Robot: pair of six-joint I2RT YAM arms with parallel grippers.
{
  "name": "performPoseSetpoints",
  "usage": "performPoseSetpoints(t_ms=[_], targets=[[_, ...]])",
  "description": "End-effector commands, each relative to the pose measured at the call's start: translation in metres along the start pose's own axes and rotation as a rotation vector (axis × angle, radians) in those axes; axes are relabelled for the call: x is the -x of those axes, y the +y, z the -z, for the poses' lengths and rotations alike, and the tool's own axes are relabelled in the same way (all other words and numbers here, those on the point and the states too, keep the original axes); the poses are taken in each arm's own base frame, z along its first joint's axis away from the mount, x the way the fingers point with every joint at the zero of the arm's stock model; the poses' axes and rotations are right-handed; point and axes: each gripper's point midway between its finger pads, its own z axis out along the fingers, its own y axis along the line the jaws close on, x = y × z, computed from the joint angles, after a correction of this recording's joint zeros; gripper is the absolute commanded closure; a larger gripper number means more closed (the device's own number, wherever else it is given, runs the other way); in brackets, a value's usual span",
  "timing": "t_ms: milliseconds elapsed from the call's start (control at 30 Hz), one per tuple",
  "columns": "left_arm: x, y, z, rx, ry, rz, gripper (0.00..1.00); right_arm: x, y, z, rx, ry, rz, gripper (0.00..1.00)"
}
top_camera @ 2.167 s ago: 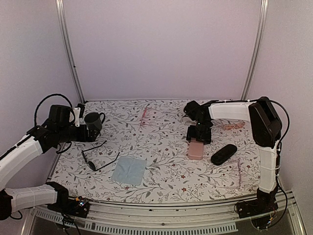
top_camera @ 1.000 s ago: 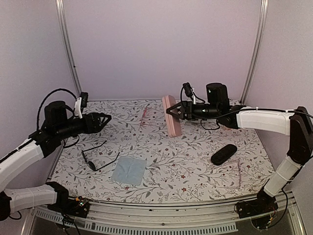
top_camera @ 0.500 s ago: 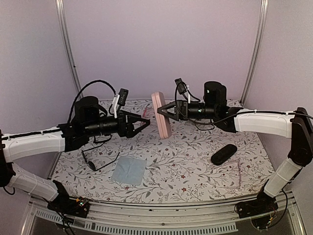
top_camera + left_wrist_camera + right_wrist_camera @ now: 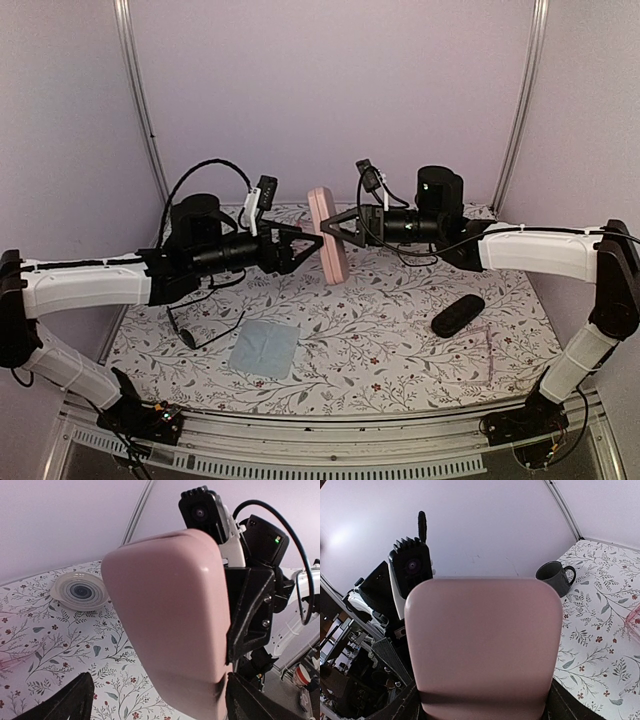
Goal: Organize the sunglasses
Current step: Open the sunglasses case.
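Left hand [image 4: 310,243]: fingers spread wide, gripping nothing, raised over mid-desk and pointing right. Tips right up at the left face of the pink case [image 4: 330,252]; contact not certain.

Nearest the arm bases: pale blue cloth [image 4: 265,347], flat on the floral desk [image 4: 380,350].

Just left of the cloth and slightly farther back: sunglasses [image 4: 190,335], thin black wire, round dark lenses, temple arms unfolded, lying on the desk. Beneath the left forearm, well apart from both hands, touched by neither.

Right side, near the front edge: pale pink clear glasses [image 4: 489,350]. Just behind them: black oval case [image 4: 458,316], lying on its side.

Mid-desk, in the air: pink case on edge, roughly upright, top leaning slightly left. Clamped by the right hand [image 4: 335,226], one finger on each side, reaching in from the right. Both hands level, facing each other across the case.

Far back: dark mug [image 4: 554,576] on the left; small white ringed dish [image 4: 80,591] beyond the case.
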Motion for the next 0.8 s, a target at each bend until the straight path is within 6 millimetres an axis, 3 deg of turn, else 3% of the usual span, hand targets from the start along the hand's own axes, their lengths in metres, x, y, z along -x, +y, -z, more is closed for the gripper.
performPoseSetpoints(t_ms=[0,300,567,767], targets=[[0.013,-0.003,-0.007,0.007,-0.04,-0.025,0.07,0.023,0.03,0.005,0.069,-0.059,0.066,0.87],[0.004,0.009,-0.013,0.057,-0.023,-0.009,0.05,0.022,0.033,0.005,0.08,-0.054,0.07,0.92],[-0.005,0.029,-0.009,0.146,-0.013,0.004,0.09,0.022,0.041,0.009,0.104,-0.055,0.078,1.0],[-0.019,0.049,-0.004,0.214,0.01,0.031,0.1,0.021,0.048,0.014,0.128,-0.054,0.073,1.0]])
